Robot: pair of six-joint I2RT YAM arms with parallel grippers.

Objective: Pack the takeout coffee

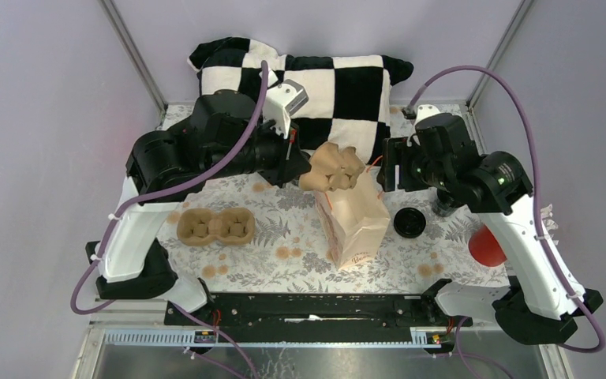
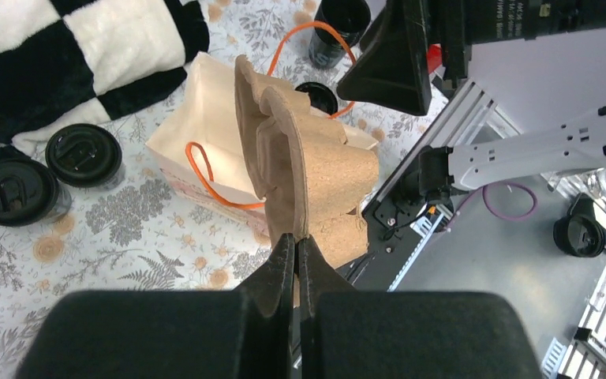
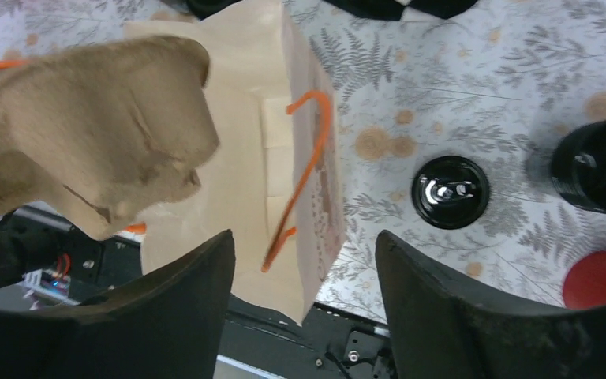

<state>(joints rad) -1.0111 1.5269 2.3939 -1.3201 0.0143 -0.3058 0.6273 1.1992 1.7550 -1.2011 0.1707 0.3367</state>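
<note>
The first black cup [image 2: 87,154] stands on the counter [image 1: 284,237] with its round lid on; the second black cup [image 2: 16,192], also with a lid, stands just beside it at 8 o'clock; both sit close to the edge of the black and white checked blanket [image 1: 316,79]; the left wrist view shows them at 9 o'clock from the paper bag [image 1: 355,225], and in the top view the left arm hides them; the third black cup [image 1: 409,223] has a shiny lid and stands on the counter near the bag at 3 o'clock; the fourth black cup [image 3: 600,166] stands near the third, farther from the bag, and I cannot tell if it has a lid; the bag stands upright in the middle of the counter with its mouth open and its orange handles up; the left claw [image 2: 296,241] is pinched tight on the edge of a brown cup carrier [image 1: 333,167], which hangs tipped on its side over the mouth of the bag; I cannot tell if the carrier touches the bag; the right claw [image 3: 304,241] hangs above the bag with its fingers spread wide and nothing between them; a second brown carrier [image 1: 215,227] lies flat on the counter at 9 o'clock from the bag; a red cup [image 1: 485,246] stands at 4 o'clock, partly behind the right arm.
</note>
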